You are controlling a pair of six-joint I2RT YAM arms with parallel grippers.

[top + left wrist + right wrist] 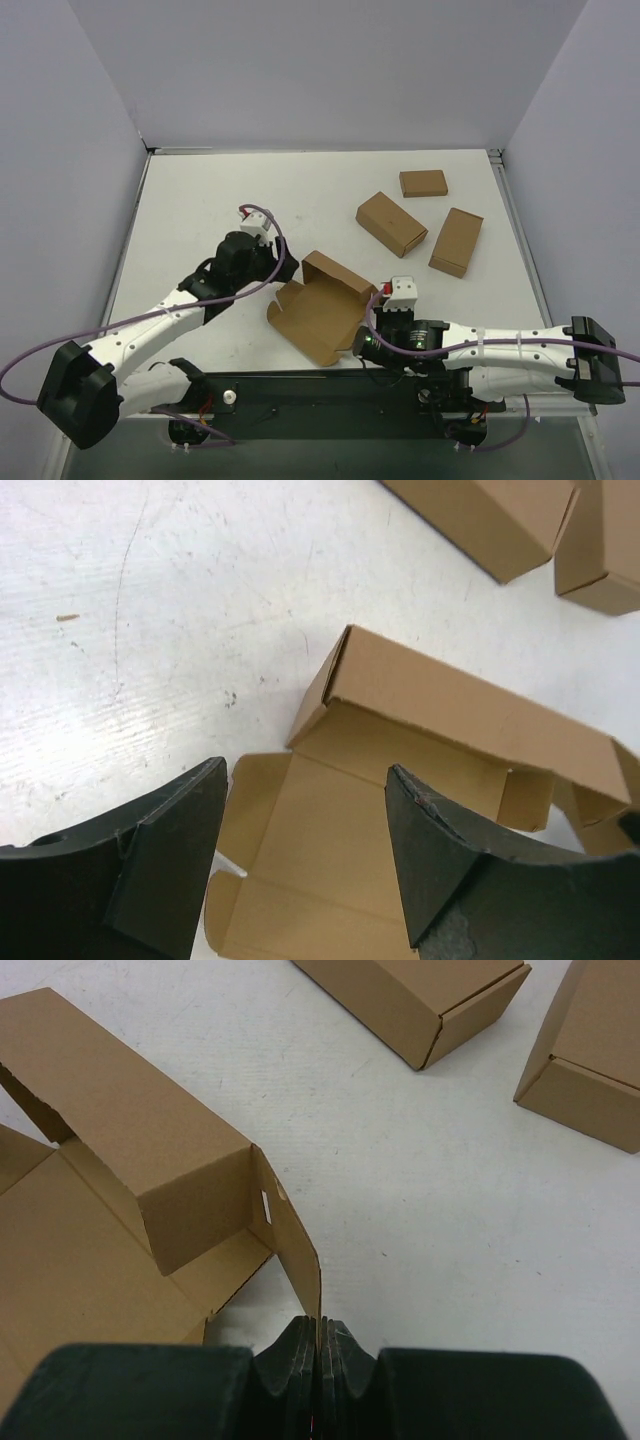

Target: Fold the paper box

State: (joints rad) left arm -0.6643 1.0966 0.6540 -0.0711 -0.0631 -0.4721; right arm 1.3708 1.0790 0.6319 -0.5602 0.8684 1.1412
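We are mid-fold: the paper box lies half-formed between our arms; our right gripper is clamped on its side flap; our left gripper hovers above it, jaws apart; next, the flap likely wants tucking inward.

Robot test cell in a lab

Two white robot arms, the left arm and the right arm, are bolted to a black rail at the edge of a white table. Plain pale walls box it in, and purple cables loop off the arms. The props are cardboard: the paper box and three small closed boxes.
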